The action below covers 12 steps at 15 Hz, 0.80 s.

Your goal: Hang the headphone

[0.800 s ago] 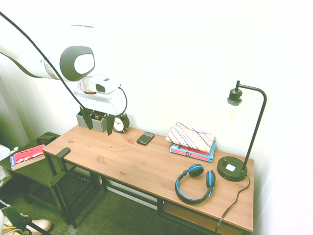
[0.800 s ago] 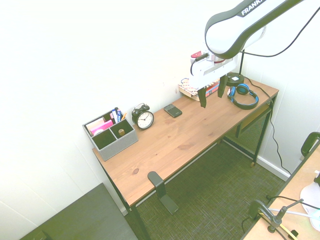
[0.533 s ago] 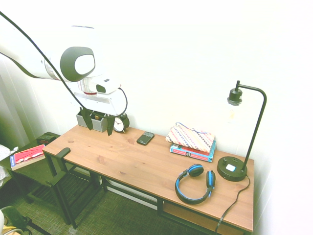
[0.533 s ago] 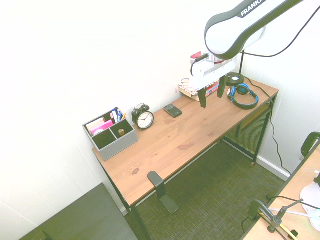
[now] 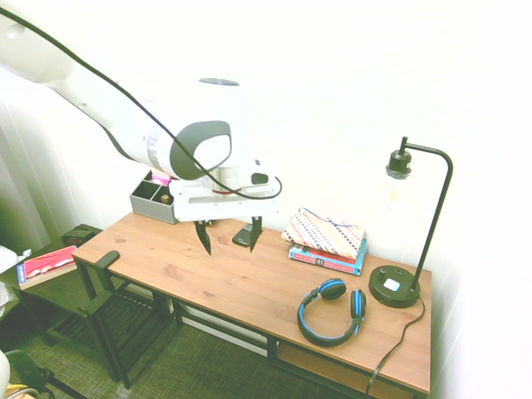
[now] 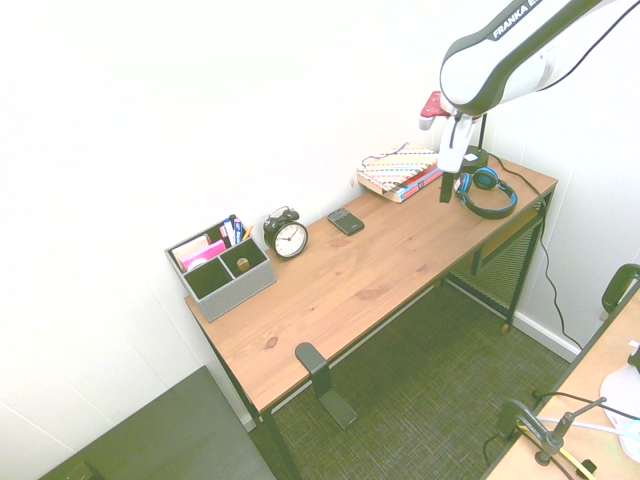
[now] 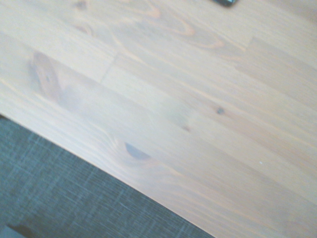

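Above the desk (image 5: 249,287), the end effector (image 5: 227,238) hangs released, well apart from the headphone (image 5: 332,314).

1. The headphone (image 5: 332,312) lies flat on the desk (image 5: 224,274), at 9 o'clock from the lamp (image 5: 407,241) base and just beside it.
2. The stack of books (image 5: 326,241) lies at 12 o'clock from the headphone, against the wall.
3. The phone (image 6: 346,221) lies between the books and the alarm clock (image 6: 287,236).
4. The organiser (image 6: 220,265) stands beside the clock, at the desk end far from the lamp.
5. The gripper (image 5: 227,235) hangs above the desk, at 9 o'clock from the books.
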Motion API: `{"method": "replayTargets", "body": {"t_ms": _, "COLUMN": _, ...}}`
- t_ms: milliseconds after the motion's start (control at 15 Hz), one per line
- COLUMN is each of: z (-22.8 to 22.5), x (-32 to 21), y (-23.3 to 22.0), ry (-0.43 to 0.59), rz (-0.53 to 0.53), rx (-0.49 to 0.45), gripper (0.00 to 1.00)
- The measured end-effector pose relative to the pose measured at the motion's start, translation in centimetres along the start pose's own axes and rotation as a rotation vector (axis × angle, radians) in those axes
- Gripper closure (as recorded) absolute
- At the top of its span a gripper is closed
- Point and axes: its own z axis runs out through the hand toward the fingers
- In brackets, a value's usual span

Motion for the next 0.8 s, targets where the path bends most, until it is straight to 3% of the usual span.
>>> {"method": "replayTargets", "body": {"t_ms": 333, "z": 5.3, "x": 1.8, "y": 8.7, "ry": 0.020, "rz": -0.057, "rx": -0.034, "gripper": 0.00}}
{"method": "replayTargets", "body": {"t_ms": 667, "z": 10.3, "x": 3.7, "y": 13.6, "ry": 0.004, "rz": -0.071, "rx": -0.049, "gripper": 0.00}}
{"method": "replayTargets", "body": {"t_ms": 733, "z": 11.4, "x": 3.6, "y": 13.8, "ry": 0.002, "rz": -0.070, "rx": -0.054, "gripper": 1.00}}
{"method": "replayTargets", "body": {"t_ms": 800, "z": 12.5, "x": 3.5, "y": 13.8, "ry": 0.000, "rz": -0.072, "rx": -0.059, "gripper": 1.00}}
